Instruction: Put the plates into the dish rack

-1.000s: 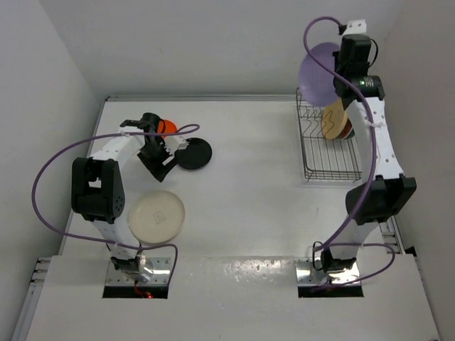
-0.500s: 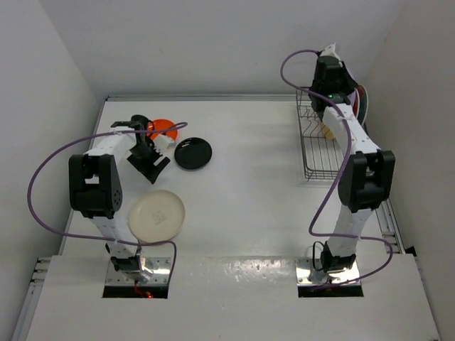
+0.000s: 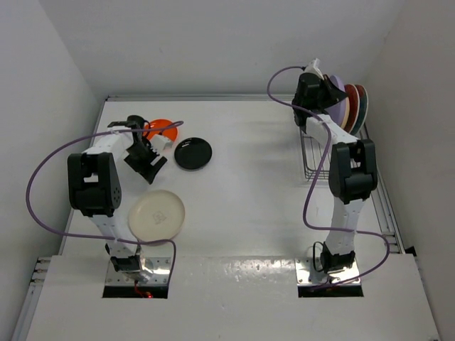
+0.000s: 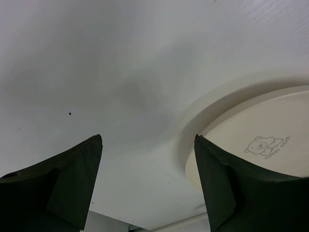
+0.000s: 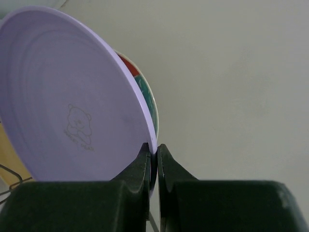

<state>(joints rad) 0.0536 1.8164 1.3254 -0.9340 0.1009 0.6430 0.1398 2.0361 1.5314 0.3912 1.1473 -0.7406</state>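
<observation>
— Fingers on the right gripper (image 5: 153, 153): how do they stand?
— Pressed together on the rim of the lavender plate (image 5: 67, 106), its edge pinched between the two tips. A small bear outline is printed on the plate's face.
— And where is that plate?
— Up on edge over the far end of the dish rack (image 3: 318, 160), in the far right corner of the table (image 3: 249, 192). To its right stand the red plates (image 3: 353, 105), also on edge. The right wrist view shows a red and teal rim close against the lavender one, and a tan-yellow plate (image 5: 6, 152) peeks out at its lower left. Whether the lavender plate sits down between the prongs, I cannot tell.
— The left gripper (image 3: 147, 169)?
— Jaws wide apart, nothing between them. It hangs over the left side of the table, with bare white surface showing in the gap.
— What lies around it?
— The cream plate (image 4: 260, 145), flat on the table, shows beyond one finger in the left wrist view, with a bear print on it. From above, the orange plate (image 3: 162, 128) lies just past the gripper toward the back wall, and the black plate (image 3: 193, 153) lies flat beside it to the right. All three are on the table, outside the rack.
</observation>
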